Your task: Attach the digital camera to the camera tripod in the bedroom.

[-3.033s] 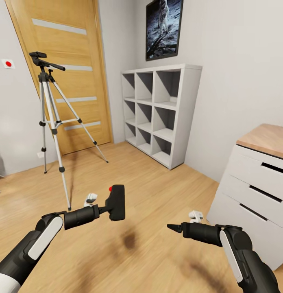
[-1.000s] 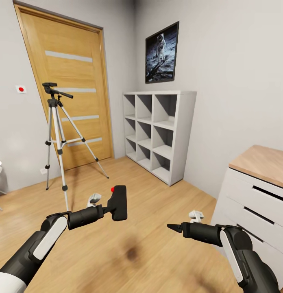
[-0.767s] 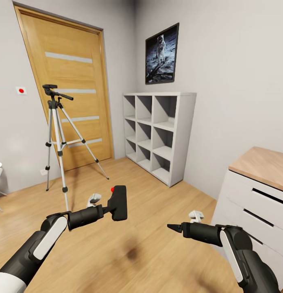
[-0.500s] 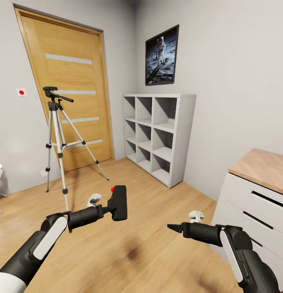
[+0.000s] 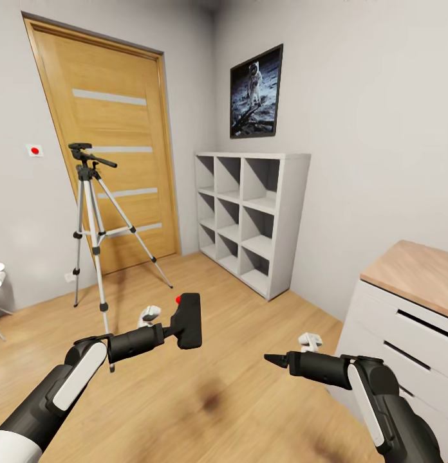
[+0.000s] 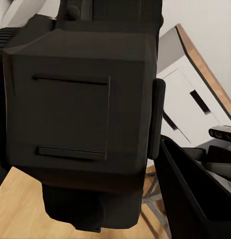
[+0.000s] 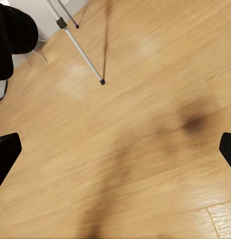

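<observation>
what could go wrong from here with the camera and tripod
The digital camera sits at the end of the left gripper, so a jolt might shift it. The camera tripod stands on splayed thin legs by the door; an arm or the base brushing a leg could tip it.

One digital camera (image 5: 187, 320), black with one red spot. One camera tripod (image 5: 94, 222) with three silver legs. One wooden door (image 5: 108, 173) bearing four pale stripes. One astronaut picture (image 5: 256, 91). One white cube shelf (image 5: 252, 218), nine compartments in three rows of three. One white dresser (image 5: 405, 328) with a wood top; three drawer fronts show, though its lower part runs out of frame, so there may be more. One wall plate with a red dot (image 5: 35, 150). Two robot arms, two grippers.
</observation>
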Available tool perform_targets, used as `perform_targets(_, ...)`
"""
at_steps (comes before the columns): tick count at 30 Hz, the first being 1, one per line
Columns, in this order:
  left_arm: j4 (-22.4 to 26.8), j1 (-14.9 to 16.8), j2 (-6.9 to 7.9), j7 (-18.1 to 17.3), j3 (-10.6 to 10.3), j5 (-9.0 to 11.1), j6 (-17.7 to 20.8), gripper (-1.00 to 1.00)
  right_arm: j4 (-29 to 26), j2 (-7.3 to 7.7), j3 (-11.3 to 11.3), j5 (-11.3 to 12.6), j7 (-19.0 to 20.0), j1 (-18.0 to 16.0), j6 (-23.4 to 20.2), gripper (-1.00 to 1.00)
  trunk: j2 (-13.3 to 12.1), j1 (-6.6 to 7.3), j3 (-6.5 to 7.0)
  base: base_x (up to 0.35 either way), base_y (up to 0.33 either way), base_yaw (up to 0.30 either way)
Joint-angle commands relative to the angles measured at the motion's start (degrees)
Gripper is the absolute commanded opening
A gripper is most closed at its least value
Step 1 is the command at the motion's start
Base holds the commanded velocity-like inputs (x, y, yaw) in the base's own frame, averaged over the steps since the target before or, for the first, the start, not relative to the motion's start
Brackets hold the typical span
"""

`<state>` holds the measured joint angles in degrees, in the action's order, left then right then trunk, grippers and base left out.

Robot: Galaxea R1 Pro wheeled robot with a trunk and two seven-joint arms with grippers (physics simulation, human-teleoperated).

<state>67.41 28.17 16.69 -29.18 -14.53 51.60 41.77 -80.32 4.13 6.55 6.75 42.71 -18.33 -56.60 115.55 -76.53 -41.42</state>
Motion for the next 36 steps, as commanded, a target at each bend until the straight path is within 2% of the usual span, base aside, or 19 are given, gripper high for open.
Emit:
perform_targets(1,0.0,0.0,0.06,-0.1,-0.1,0.3,0.2,-1.00,0.0,-0.01,0.0,0.5,-0.2,0.0,-0.4,1.00,-0.4,0.23,0.12,0.000,0.000,0.000)
perform_targets(36,-0.1,0.0,0.04,-0.1,-0.1,0.3,0.2,-1.00,0.0,0.09,0.1,0.5,-0.2,0.0,-0.4,1.00,-14.4,7.92,6.41,0.000,0.000,0.000)
